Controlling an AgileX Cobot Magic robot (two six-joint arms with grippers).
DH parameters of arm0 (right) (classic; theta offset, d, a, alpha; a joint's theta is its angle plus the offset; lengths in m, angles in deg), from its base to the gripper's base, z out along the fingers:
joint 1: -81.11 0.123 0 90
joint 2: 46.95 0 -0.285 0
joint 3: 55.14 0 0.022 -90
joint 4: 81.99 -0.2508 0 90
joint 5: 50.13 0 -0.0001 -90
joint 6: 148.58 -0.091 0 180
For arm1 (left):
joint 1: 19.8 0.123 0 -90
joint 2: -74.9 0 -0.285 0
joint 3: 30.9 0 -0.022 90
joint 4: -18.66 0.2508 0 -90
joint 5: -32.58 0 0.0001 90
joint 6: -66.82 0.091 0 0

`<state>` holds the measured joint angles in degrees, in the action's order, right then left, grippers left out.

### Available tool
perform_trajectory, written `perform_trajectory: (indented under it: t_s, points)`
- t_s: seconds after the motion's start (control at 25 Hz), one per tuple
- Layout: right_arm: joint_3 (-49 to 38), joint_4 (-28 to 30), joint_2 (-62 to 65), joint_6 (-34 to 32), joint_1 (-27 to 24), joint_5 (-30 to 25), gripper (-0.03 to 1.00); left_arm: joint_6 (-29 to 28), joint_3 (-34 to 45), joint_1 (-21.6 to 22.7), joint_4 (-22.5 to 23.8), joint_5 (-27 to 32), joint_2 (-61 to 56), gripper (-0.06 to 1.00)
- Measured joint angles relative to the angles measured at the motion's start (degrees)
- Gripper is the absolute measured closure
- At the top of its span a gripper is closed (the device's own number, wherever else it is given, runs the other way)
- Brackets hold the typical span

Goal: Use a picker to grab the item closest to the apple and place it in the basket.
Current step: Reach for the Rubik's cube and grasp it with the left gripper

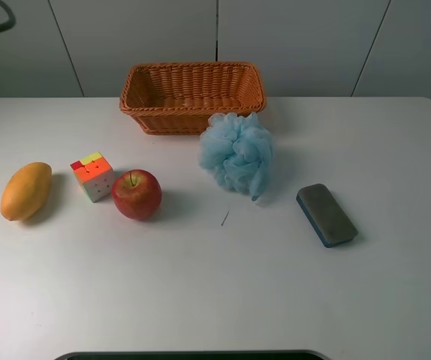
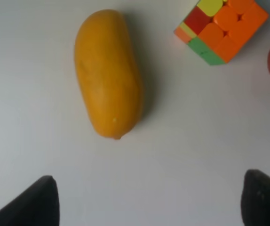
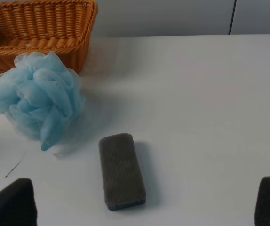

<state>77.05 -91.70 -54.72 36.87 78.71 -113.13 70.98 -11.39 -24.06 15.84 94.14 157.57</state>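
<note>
Listing stock on the white desk (image 1: 223,300): one multicoloured puzzle cube (image 1: 92,176), the item to fetch, toward the left edge, just beside the red apple (image 1: 137,194) and nearer it than anything else. One yellow-orange mango (image 1: 25,191), hard by that edge. One woven orange wicker basket (image 1: 189,118), at the far edge, destination. My left gripper (image 2: 149,202) hangs above the mango, jaws spread wide, empty, best placed for the cube; my right gripper (image 3: 139,207), likewise wide and empty, idles short of the grey sponge block (image 3: 122,170).
</note>
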Motion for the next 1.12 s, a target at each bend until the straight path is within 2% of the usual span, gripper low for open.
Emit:
perform_trajectory:
  t_s: [0.12,0.52,0.72,0.88,1.12]
  points:
    - [0.0,0.0,0.0,0.0,0.0,0.0,0.27,1.0,-2.1,-2.7,0.5,-2.2,6.5,0.20]
    - [0.0,0.0,0.0,0.0,0.0,0.0,0.27,7.6,-11.5,-10.2,4.3,-4.3,24.3,0.20]
    - [0.0,0.0,0.0,0.0,0.0,0.0,0.27,9.2,-14.9,-14.2,7.9,-4.5,30.5,0.20]
    - [0.0,0.0,0.0,0.0,0.0,0.0,0.27,10.1,-16.1,-16.4,9.0,-6.0,34.2,0.20]
    - [0.0,0.0,0.0,0.0,0.0,0.0,0.27,12.5,-16.2,-16.9,9.0,-7.7,37.6,0.20]
